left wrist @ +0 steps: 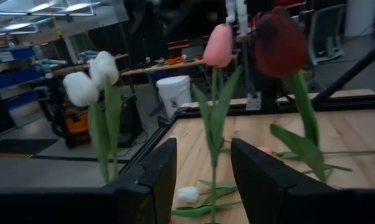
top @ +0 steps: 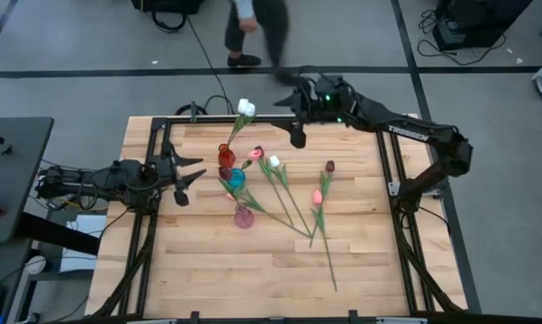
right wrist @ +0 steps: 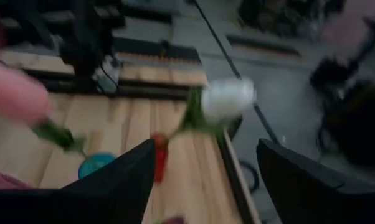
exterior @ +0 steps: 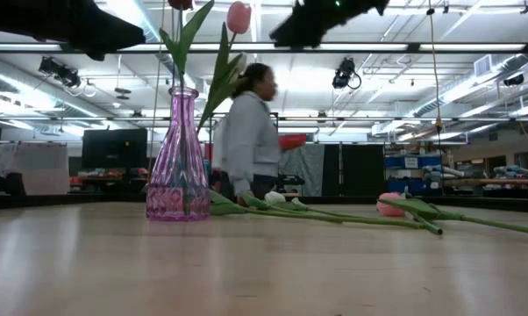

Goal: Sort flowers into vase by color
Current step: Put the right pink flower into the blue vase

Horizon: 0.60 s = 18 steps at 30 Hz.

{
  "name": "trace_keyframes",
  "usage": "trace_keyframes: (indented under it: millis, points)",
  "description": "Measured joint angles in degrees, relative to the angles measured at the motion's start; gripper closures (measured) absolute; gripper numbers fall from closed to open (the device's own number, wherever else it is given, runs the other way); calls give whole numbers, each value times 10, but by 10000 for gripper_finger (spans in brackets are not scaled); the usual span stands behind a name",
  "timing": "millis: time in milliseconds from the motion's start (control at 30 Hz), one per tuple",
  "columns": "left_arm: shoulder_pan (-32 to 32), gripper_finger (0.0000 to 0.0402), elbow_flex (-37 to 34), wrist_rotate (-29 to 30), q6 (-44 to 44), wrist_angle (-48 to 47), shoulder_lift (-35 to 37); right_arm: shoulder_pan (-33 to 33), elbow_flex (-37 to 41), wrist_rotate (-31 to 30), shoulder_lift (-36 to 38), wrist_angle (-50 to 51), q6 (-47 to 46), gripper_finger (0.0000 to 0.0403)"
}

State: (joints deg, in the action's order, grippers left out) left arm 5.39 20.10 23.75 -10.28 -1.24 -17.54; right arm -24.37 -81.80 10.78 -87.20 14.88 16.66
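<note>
High cam stares down at a slant at the whole table point(top: 253, 270). Low cam sits on the tabletop, up close to the pink vase point(exterior: 177, 158) at 9 o'clock. Wrist cams look past their fingers; all four catch flowers.

Vases point(top: 236, 177) and stems mid-table

Three small glass vases, red point(top: 224, 154), blue point(top: 237, 178) and pink point(top: 243, 217), are standing on the wooden surface point(top: 199, 261) beside loose long-stemmed tulips point(top: 284, 193).
</note>
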Motion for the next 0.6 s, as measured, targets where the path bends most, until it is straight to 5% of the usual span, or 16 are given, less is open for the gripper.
trace_keyframes:
  millis: [367, 600]
  points:
    - [0, 245, 0, -55, 0, 1, 0, 31, 292, -112, 80, -198, -148, 149]
    - [0, 245, -24, -79, 50, 0, -1, 70, 357, -207, 84, -157, -281, 151]
